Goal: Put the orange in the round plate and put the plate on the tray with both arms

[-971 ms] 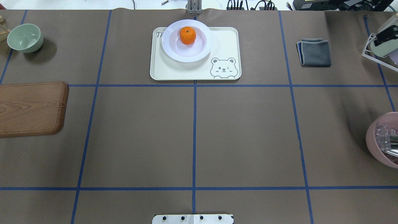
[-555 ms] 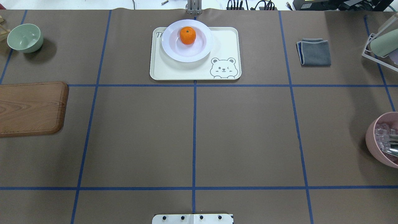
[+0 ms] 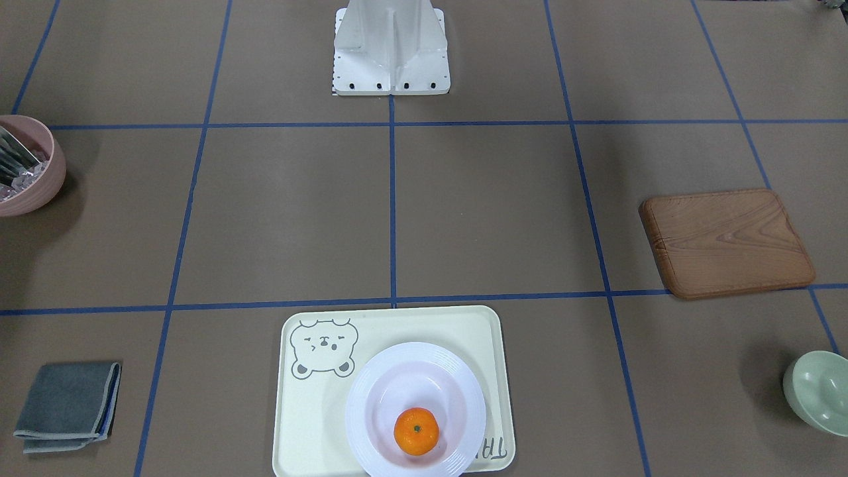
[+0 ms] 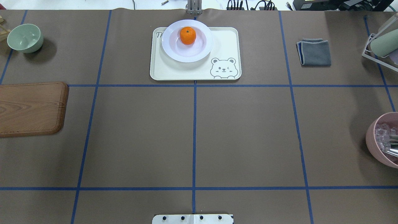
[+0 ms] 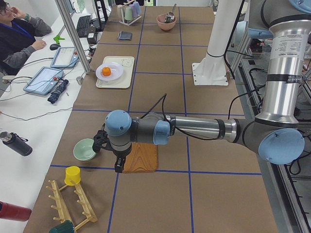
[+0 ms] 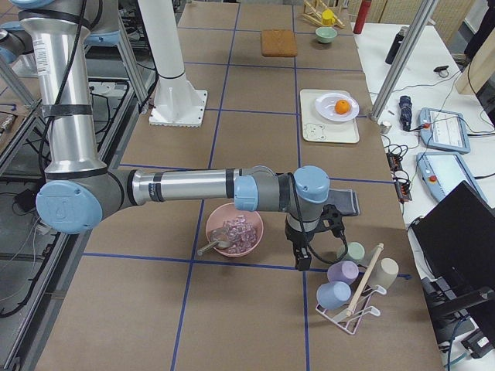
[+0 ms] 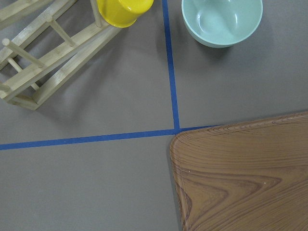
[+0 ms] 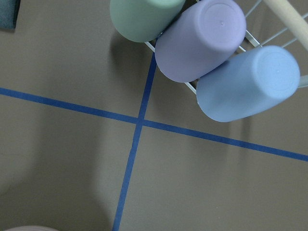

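The orange [image 4: 187, 35] lies inside the white round plate [image 4: 174, 53]. The plate rests on the far left part of the cream tray [image 4: 192, 71], covering part of its lettering. The front-facing view shows the same orange [image 3: 416, 431] in the plate [image 3: 374, 397] on the tray [image 3: 311, 424]. Both arms are far from it. The left gripper [image 5: 117, 167] hangs over the wooden board's corner beside the green bowl. The right gripper [image 6: 303, 261] hangs between the pink bowl and the cup rack. I cannot tell whether either is open or shut.
A wooden board [image 4: 31, 109] and a green bowl [image 4: 25, 37] sit at the left. A grey cloth [image 4: 314, 52], a cup rack [image 4: 381, 46] and a pink bowl [image 4: 377, 146] sit at the right. A person [image 5: 19, 34] sits at the side desk.
The right gripper, seen a second ago at the overhead view's right edge over the cup rack, has left that view. Orange, plate and tray have not moved.
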Action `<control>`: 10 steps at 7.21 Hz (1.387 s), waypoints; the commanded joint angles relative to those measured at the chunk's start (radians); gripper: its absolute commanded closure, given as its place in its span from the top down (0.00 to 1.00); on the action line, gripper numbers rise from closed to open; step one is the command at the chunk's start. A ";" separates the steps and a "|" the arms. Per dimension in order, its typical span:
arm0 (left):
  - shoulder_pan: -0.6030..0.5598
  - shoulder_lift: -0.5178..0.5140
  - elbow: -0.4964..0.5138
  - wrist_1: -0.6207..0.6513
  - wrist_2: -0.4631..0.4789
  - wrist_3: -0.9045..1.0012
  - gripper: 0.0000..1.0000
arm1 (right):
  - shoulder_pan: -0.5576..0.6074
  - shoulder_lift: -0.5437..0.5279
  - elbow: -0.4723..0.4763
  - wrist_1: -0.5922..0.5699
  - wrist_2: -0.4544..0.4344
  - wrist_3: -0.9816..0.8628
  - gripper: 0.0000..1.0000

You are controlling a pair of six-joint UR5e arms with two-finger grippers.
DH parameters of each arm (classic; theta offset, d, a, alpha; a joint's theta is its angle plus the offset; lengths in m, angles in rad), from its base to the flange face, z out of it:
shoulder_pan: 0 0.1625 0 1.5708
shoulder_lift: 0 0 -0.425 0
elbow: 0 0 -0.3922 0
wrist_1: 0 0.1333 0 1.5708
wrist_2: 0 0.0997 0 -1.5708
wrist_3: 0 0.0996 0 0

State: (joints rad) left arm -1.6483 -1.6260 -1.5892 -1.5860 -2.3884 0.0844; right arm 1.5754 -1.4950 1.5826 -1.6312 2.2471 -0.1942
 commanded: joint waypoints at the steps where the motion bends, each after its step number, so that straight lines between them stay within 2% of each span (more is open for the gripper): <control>1: -0.001 0.000 0.000 0.000 -0.002 0.002 0.98 | 0.000 -0.036 0.016 0.007 0.017 -0.014 1.00; 3: -0.001 0.000 0.000 0.000 0.000 0.002 0.98 | 0.000 -0.036 0.062 0.007 -0.019 -0.013 1.00; 10: 0.008 -0.001 0.002 0.018 -0.003 -0.012 0.98 | 0.000 -0.031 0.076 0.007 -0.004 -0.011 1.00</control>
State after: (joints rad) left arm -1.6417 -1.6277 -1.5872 -1.5718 -2.3908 0.0743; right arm 1.5754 -1.5273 1.6581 -1.6245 2.2421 -0.2055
